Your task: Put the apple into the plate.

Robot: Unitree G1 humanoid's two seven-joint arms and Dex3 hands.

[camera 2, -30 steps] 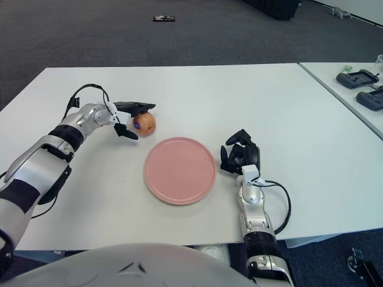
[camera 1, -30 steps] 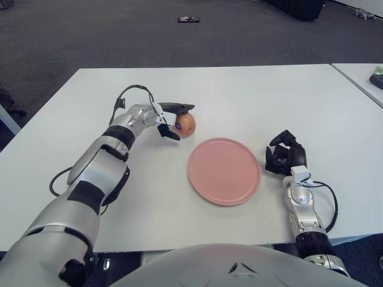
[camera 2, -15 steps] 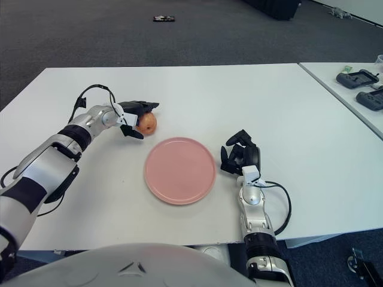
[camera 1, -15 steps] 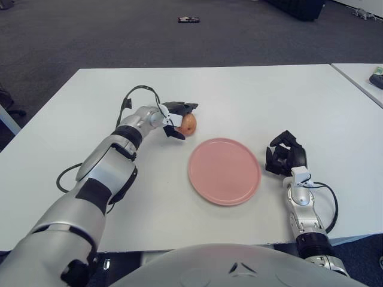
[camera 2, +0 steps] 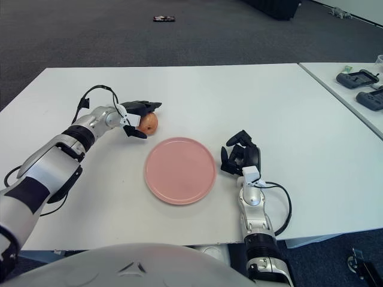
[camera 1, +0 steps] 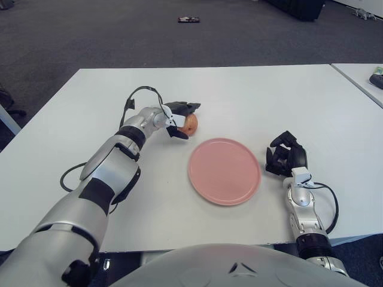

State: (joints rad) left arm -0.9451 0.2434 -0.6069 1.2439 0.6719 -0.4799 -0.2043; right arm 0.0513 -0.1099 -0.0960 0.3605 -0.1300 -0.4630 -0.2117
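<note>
Fingers [camera 1: 187, 107] of the left hand [camera 1: 179, 116] are open around the apple [camera 1: 190, 122], dark digits above and below it; apple sits on the table, far-left of the plate, just apart from its rim. It is not lifted clear of the surface.

Count, largest down: one white table [camera 1: 269, 95]; a second white table [camera 2: 359, 101] at right edge, carrying two dark handheld devices [camera 2: 358, 79]; one pink plate [camera 1: 224, 171], nothing on it; one apple. Small dark object [camera 1: 188, 20] on the far carpet.

Right hand [camera 1: 286, 156] shows right of the plate, fingers curled, holding nothing.

We read no labels or writing anywhere.
</note>
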